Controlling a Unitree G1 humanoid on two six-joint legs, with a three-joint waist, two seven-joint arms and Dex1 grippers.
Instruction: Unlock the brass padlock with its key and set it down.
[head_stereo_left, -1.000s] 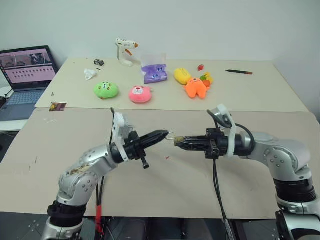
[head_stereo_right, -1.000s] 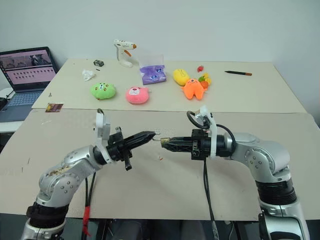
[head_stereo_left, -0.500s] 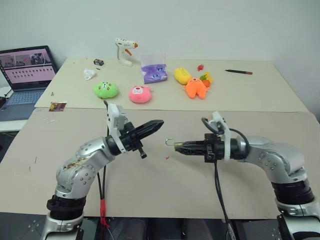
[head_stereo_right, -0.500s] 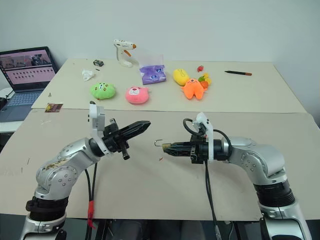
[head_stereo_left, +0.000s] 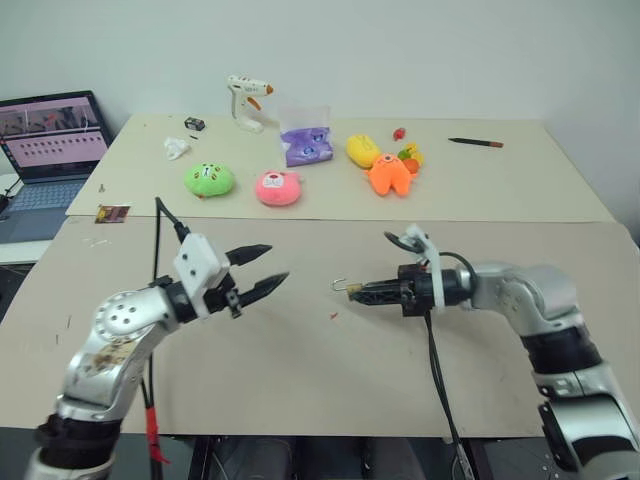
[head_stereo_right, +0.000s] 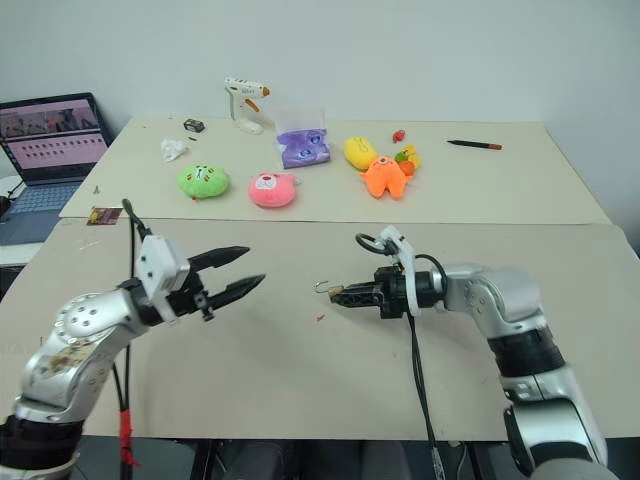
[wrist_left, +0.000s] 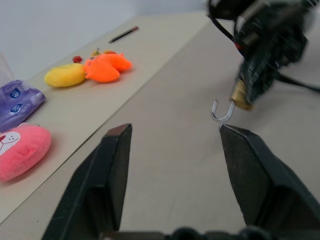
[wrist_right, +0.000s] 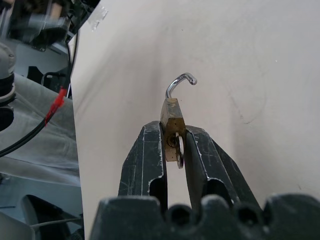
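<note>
Unlocking looks done: shackle sprung open on the brass padlock, pinched between right gripper fingers above the table, the key in its base. Left gripper spread wide, empty. Next: lower and release.

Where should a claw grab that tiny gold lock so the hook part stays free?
Grab the brass padlock by its flat body sides, coming from the keyhole end. The right claw does this, and the open shackle pokes out free.
</note>
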